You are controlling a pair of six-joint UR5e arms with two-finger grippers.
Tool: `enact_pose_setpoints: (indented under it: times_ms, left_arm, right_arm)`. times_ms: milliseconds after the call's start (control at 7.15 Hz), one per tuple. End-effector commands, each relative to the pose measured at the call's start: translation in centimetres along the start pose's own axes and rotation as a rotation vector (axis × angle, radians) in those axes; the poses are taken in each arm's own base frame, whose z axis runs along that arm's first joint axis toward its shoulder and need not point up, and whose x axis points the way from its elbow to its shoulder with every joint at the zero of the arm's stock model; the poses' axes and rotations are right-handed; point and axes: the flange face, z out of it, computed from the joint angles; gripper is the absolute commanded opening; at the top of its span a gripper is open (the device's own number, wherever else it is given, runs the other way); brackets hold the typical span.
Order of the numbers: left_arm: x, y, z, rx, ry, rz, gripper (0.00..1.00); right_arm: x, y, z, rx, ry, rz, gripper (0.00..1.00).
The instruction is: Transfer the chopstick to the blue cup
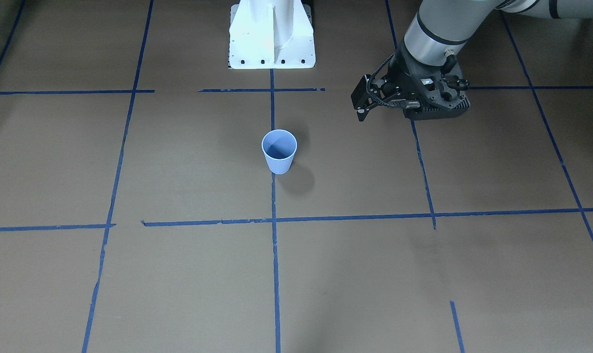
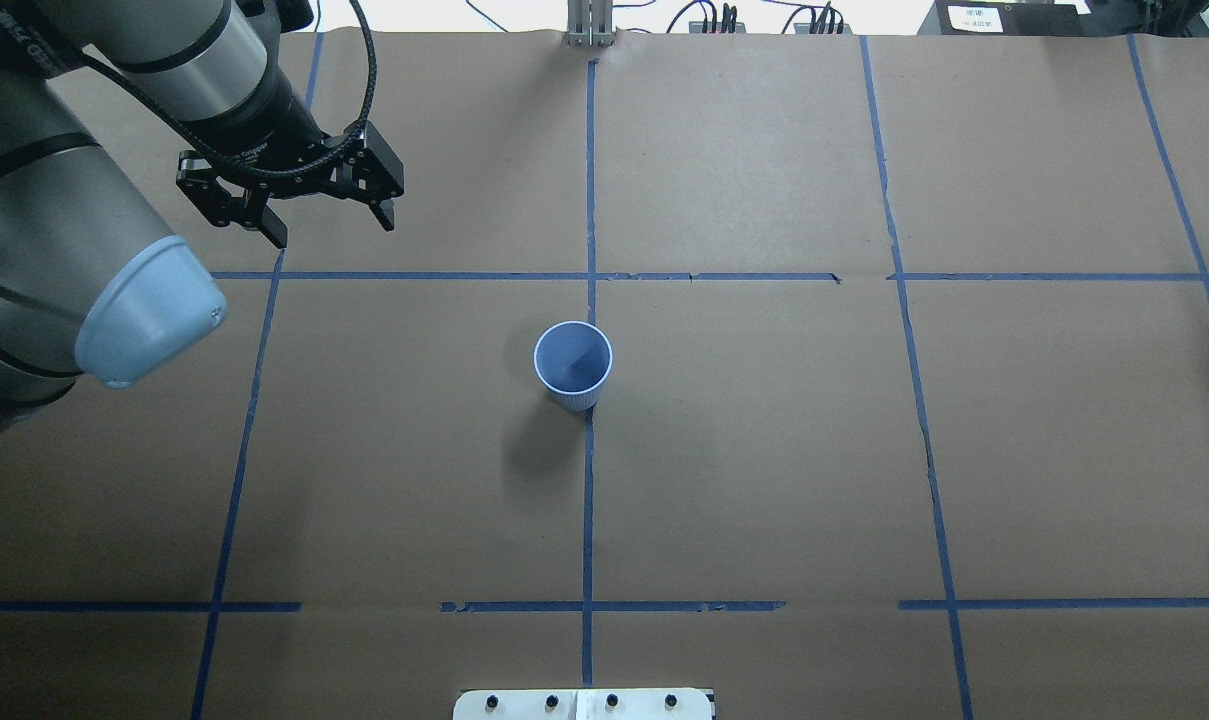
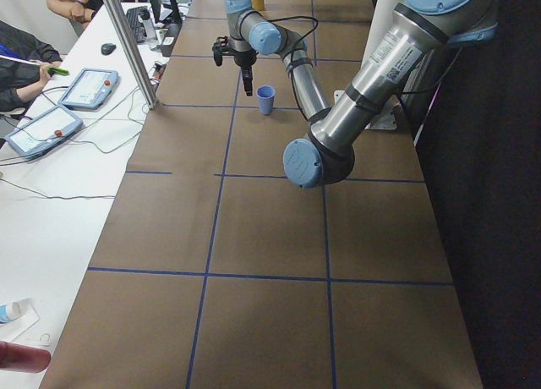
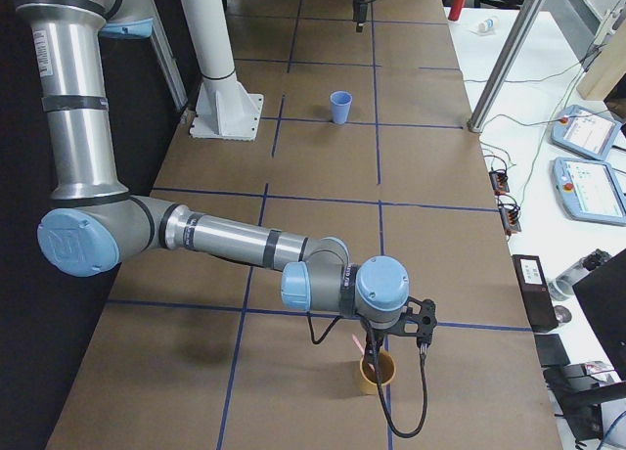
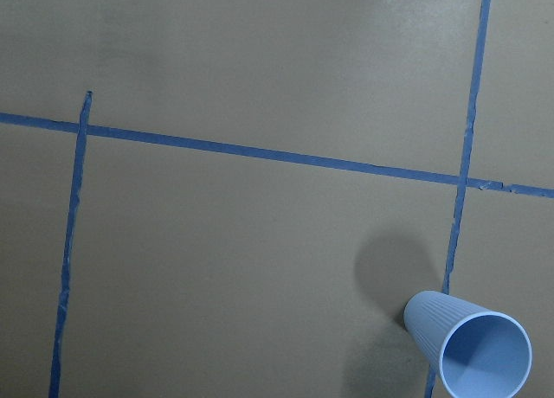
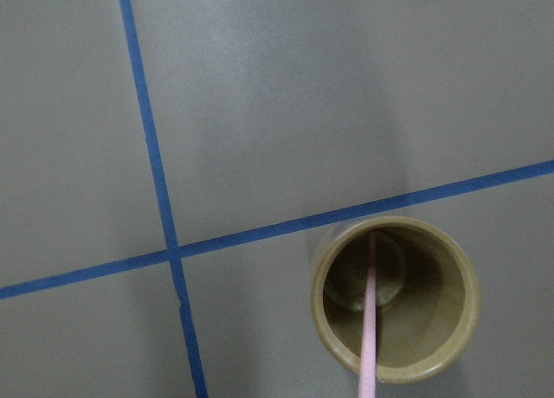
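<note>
The blue cup (image 1: 279,152) stands upright and empty at the table's middle; it also shows in the overhead view (image 2: 573,365) and the left wrist view (image 5: 472,346). My left gripper (image 2: 334,230) is open and empty, hovering well to the cup's far left. The pink chopstick (image 6: 370,329) leans inside a tan cup (image 6: 433,316) at the table's right end. My right gripper (image 4: 375,350) hangs right over that tan cup (image 4: 378,375); it is open.
Blue tape lines (image 2: 588,200) divide the brown paper table cover into squares. The robot's white base (image 1: 271,34) stands at the table's near edge. Tablets and cables (image 4: 587,166) lie on the white side table beyond the far edge.
</note>
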Motion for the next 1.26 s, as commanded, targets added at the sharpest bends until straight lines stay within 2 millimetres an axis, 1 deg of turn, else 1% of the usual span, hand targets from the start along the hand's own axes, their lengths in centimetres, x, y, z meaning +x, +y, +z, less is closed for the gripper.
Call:
enact_pose_setpoints:
  times_ms: [0, 140, 280, 420, 559, 699, 839, 979, 1119]
  left_arm:
    - [-0.2, -0.1, 0.0, 0.000, -0.001, -0.002, 1.00]
    - [-0.3, 0.0, -0.4, 0.008, 0.003, 0.001, 1.00]
    - [-1.8, -0.3, -1.0, 0.020, 0.003, -0.014, 1.00]
    - [-3.3, -0.6, -1.8, 0.036, 0.003, -0.015, 1.00]
    - [-3.7, -0.9, -2.2, 0.044, 0.003, -0.008, 1.00]
    - [-3.7, -0.9, -2.2, 0.044, 0.003, -0.008, 1.00]
    - [-3.7, -0.9, -2.3, 0.043, 0.004, -0.007, 1.00]
    - [-3.7, -0.9, -2.4, 0.044, 0.005, -0.008, 1.00]
    - [-3.7, -0.8, -2.4, 0.032, 0.014, -0.008, 1.00]
  right_arm:
    - [1.1, 2.2, 2.6, -0.035, 0.010, -0.005, 1.00]
    - [1.6, 3.4, 4.0, -0.040, 0.026, -0.021, 0.98]
    - [1.7, 3.5, 4.0, -0.038, 0.029, -0.020, 0.71]
    - [1.5, 3.4, 3.9, -0.036, 0.029, -0.028, 0.36]
    - [1.2, 3.0, 3.6, -0.031, 0.028, -0.034, 0.26]
    - [0.9, 2.7, 3.4, -0.025, 0.028, -0.037, 0.25]
    - [0.4, 2.3, 3.0, -0.017, 0.025, -0.046, 0.23]
    - [0.5, 2.2, 2.6, -0.010, 0.024, -0.042, 0.12]
    - [0.9, 1.9, 1.6, 0.010, 0.022, -0.035, 0.03]
